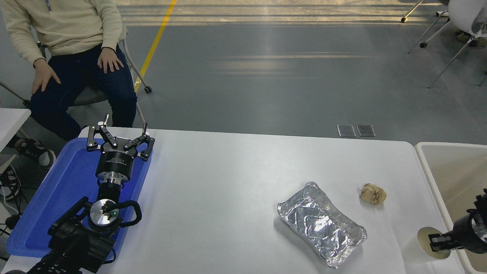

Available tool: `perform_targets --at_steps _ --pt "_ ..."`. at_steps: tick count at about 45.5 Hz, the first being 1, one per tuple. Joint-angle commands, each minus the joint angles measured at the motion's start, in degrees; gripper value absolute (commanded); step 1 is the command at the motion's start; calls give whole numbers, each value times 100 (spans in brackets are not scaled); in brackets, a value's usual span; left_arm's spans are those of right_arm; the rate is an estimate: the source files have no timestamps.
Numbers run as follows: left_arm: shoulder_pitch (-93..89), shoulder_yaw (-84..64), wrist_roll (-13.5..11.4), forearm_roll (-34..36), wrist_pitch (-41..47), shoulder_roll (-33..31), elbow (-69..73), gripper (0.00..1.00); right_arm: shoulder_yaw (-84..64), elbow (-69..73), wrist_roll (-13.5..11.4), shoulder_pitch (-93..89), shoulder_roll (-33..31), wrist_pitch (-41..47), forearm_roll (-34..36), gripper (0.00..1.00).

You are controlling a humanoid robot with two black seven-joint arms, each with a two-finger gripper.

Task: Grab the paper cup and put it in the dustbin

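Note:
The paper cup (425,236) is at the table's front right corner, its cream inside turned up toward the camera. My right gripper (434,242) comes in from the right edge and grips the cup's right rim, with one dark finger lying over the opening. The dustbin (429,176) is the big cream bin just right of the table; the right arm crosses over its near rim. My left gripper (117,132) is parked open over the blue tray at the lower left.
A crinkled foil tray (321,223) lies left of the cup. A crumpled tan paper ball (373,193) lies behind the cup. A blue tray (57,190) sits at the left edge. A person (72,49) sits beyond the far left corner.

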Motion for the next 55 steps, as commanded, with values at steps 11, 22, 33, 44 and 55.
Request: perform_targets --at_steps 11,22,33,44,55 --pt "0 0 0 0 0 0 0 100 -61 299 35 366 -327 -13 16 0" --pt "0 0 9 9 0 -9 -9 100 -508 1002 35 1499 -819 75 34 0" --pt "0 0 9 9 0 0 -9 100 -2063 1819 35 3792 -758 496 139 0" --pt "0 0 9 9 0 0 -9 100 -3295 2514 35 5665 -47 822 807 0" --pt "0 0 9 9 0 -9 -9 100 -3840 2865 26 6650 604 1112 1159 0"
